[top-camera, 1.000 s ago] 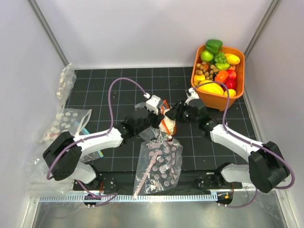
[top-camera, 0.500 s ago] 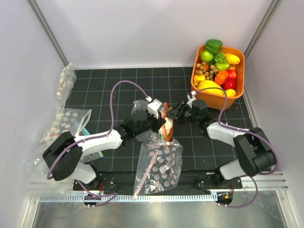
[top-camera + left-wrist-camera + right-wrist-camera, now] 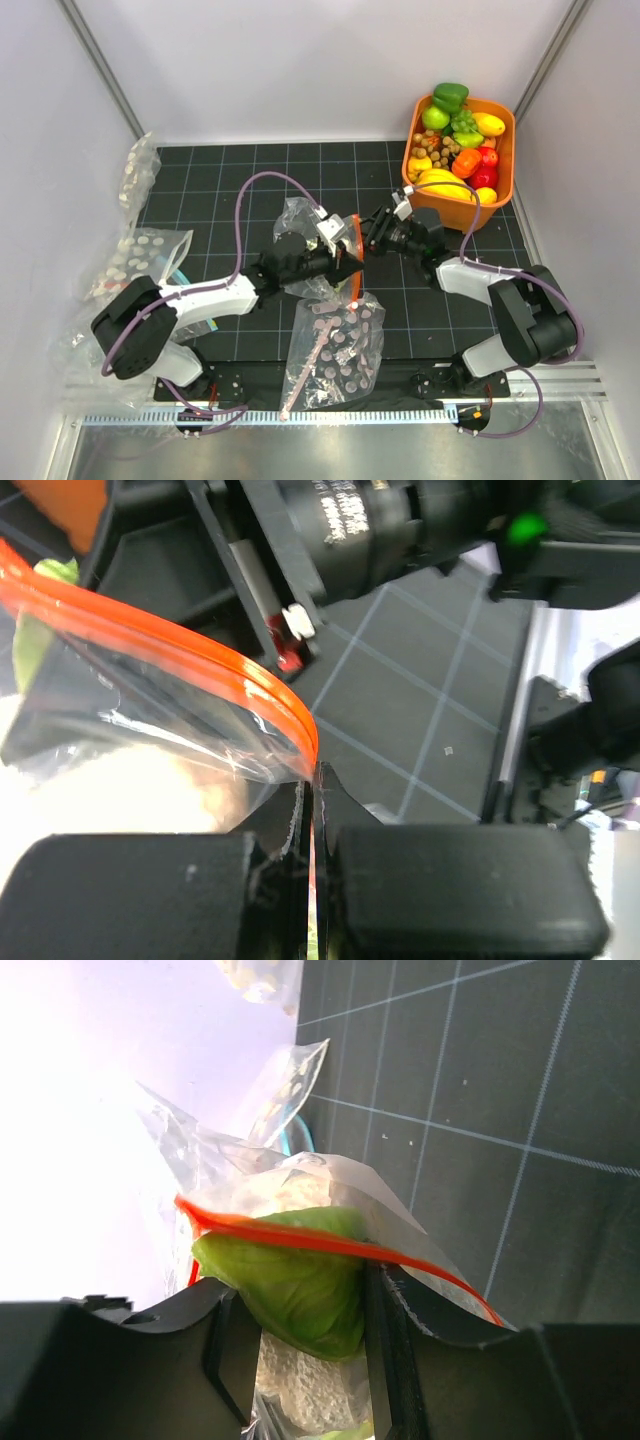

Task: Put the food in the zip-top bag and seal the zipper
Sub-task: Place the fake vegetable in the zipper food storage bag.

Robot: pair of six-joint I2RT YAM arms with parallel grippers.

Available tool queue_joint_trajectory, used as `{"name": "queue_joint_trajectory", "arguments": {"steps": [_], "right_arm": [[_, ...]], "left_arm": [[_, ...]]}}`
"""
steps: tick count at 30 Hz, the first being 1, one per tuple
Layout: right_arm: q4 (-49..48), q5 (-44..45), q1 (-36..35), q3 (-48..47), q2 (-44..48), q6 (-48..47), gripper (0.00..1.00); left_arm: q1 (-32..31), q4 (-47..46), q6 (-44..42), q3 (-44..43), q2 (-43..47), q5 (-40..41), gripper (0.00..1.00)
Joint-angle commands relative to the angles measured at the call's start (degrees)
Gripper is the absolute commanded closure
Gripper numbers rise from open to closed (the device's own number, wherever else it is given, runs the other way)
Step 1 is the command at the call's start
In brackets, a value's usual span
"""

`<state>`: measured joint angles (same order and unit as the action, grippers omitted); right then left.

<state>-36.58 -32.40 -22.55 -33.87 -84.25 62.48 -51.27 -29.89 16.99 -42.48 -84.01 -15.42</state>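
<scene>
We log the bag (image 3: 298, 216) near the table (image 3: 200, 190) centre. Left pincer (image 3: 312, 802) is clamped tight on the zipper (image 3: 200, 665). Right pincer (image 3: 303, 1305) grips the bag mouth around the green lettuce leaf.

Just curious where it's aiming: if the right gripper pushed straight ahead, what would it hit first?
The zip-top bag, at the green lettuce leaf inside it, by the zipper. Both sit between the right gripper's fingers, so contact looks immediate, though depth is unclear.

Black gridded mat (image 3: 230, 165) underfoot; plain white walls (image 3: 300, 70); grey metal corner posts (image 3: 100, 65); bright, even light.
</scene>
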Motion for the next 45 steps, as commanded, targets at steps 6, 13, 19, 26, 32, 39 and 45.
{"name": "queue_joint_trajectory", "arguments": {"steps": [6,13,19,26,32,39,45], "right_arm": [[-9.4,-3.7,2.9,1.2,6.2,4.1,0.99],[-11.3,-5.5,3.1,1.2,6.7,4.8,0.99],[-14.7,-4.8,1.3,1.6,6.4,3.2,0.99],[6.4,9.4,-6.7,-1.6,13.0,-15.2,0.89],[9.9,12.5,-7.0,-1.6,14.3,-16.5,0.63],[19.3,18.8,-7.0,-2.7,19.1,-20.1,0.26],[23.3,21.9,-7.0,-3.6,22.8,-22.4,0.21]], "left_arm": [[0.9,-5.1,3.9,2.8,7.0,2.1,1.0],[4.4,-2.7,9.0,1.4,4.9,0.9,1.0],[5.1,-7.2,13.4,0.6,3.8,-10.4,1.0],[5.0,-13.5,17.0,1.4,4.9,-17.7,1.0],[5.1,-16.2,16.8,4.7,8.9,-13.9,1.0],[6.6,-10.2,16.3,5.8,12.2,-2.2,1.0],[8.2,-9.7,17.3,6.5,12.2,0.1,1.0]]}}
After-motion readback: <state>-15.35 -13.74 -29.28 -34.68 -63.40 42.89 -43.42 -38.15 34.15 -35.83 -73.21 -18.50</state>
